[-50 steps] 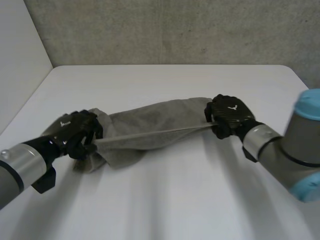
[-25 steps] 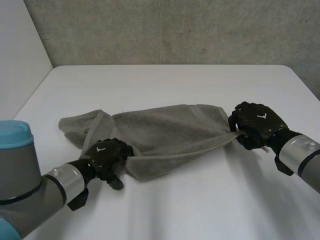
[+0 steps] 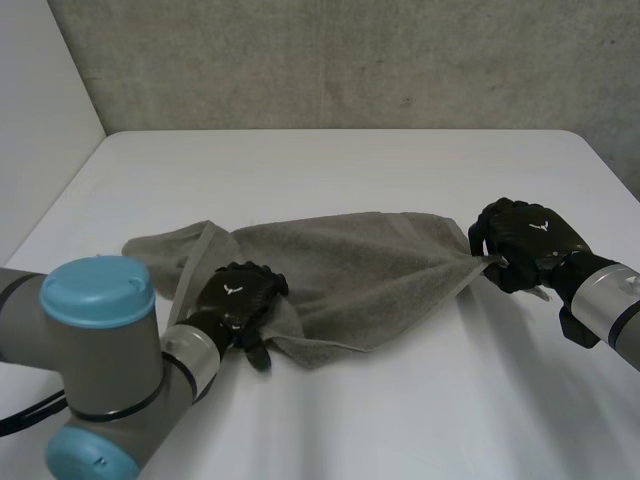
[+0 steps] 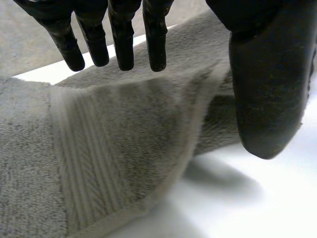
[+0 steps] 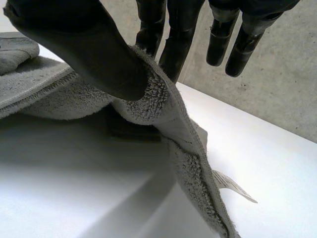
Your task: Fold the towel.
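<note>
Grey terry towel (image 3: pixel 350 275) lies bunched and partly doubled across the middle of the white table (image 3: pixel 330 170), held up by the right hand only. Its far-left part lies flat on the table, while the right end rises off it.

The right hand (image 3: pixel 520 240) has the towel's right corner pinched. In the right wrist view the thumb (image 5: pixel 84 44) presses the pile against two fingers (image 5: pixel 153 29), the other fingers stand straight and free, and a small white label (image 5: pixel 233 186) sticks out from the hem below.

The left hand (image 3: pixel 235 298) sits over the near-left corner. In the left wrist view its fingers (image 4: pixel 121 44) hang straight above the cloth, well apart from the thumb (image 4: pixel 267 89), and grip nothing. The towel's woven band (image 4: pixel 79 148) lies slack under the palm.

I judge this to be the left hand regrasping to straighten the towel. One corner looks set down and let go while the other is held up, so the towel is not yet flat or square.

The next move probably calls for the left hand to take hold of the towel's left end again and stretch it between both hands. The layers would also need smoothing, as the near edge sags unevenly and could crease.
</note>
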